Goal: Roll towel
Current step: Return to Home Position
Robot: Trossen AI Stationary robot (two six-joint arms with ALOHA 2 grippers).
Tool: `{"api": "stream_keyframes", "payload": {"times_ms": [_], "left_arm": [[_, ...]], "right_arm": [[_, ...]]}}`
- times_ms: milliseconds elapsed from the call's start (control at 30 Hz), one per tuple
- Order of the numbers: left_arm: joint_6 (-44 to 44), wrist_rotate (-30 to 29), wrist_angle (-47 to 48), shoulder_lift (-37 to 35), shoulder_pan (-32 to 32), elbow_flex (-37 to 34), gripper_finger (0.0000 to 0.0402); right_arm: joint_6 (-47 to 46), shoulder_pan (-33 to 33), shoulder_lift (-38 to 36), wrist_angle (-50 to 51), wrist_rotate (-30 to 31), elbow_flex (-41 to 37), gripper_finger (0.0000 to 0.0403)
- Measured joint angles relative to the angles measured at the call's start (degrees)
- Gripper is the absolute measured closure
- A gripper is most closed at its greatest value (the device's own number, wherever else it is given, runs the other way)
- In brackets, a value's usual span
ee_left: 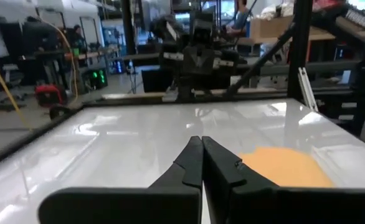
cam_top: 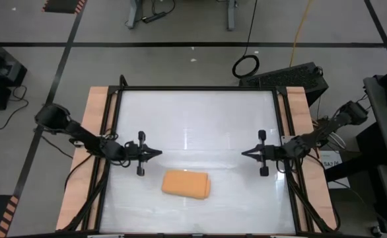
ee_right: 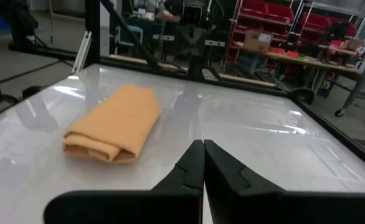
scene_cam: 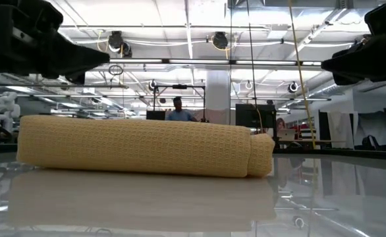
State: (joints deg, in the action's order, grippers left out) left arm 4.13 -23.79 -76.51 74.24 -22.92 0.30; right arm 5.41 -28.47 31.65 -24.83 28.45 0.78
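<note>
Above the white bench, the left jaws and right jaws face each other, both pressed shut on nothing. The soft orange-tan towel lies rolled near the front edge, apart from both. Rolling looks finished. I'd say the next move only calls for both arms to draw back home.

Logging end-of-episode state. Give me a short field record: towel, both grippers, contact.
towel: rolled into a compact bundle, lying on the white table, about mid-width
left gripper: shut, empty, raised over the table's left side, pointing toward the centre
right gripper: shut, empty, raised over the right side, facing the left one
contact: neither gripper touches the towel
roll state: holds its shape unaided
</note>
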Motion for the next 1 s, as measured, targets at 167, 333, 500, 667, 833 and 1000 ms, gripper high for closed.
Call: {"api": "stream_keyframes", "payload": {"times_ms": [167, 333, 500, 667, 833, 1000], "left_arm": [[1.3, 0.0, 9.0, -8.5, 0.1, 0.0, 0.0399], [1.1, -0.2, 19.2, -18.6, 0.5, 0.0, 0.0399], [1.1, -1.0, 29.4, -28.3, 0.5, 0.0, 0.0399], [0.7, -2.2, 38.9, -37.0, 0.5, 0.0, 0.0399], [-0.3, -2.2, 47.5, -44.9, 0.4, 0.0, 0.0399], [-2.2, -2.2, 56.8, -51.7, 0.4, 0.0, 0.0399]], "right_arm": [[-0.2, 0.0, -5.9, 5.0, -0.3, 0.0, 0.0403], [-0.1, 0.0, -12.4, 9.6, -3.1, 0.0, 0.0403], [2.8, 0.0, -18.3, 11.1, -6.3, 0.0, 0.0403], [7.0, 1.0, -23.4, 13.1, -6.2, 0.0, 0.0403], [8.3, 2.7, -29.3, 17.3, -6.6, 0.0, 0.0403], [8.8, 4.9, -31.5, 19.5, -12.0, 0.0, 0.0403]]}}
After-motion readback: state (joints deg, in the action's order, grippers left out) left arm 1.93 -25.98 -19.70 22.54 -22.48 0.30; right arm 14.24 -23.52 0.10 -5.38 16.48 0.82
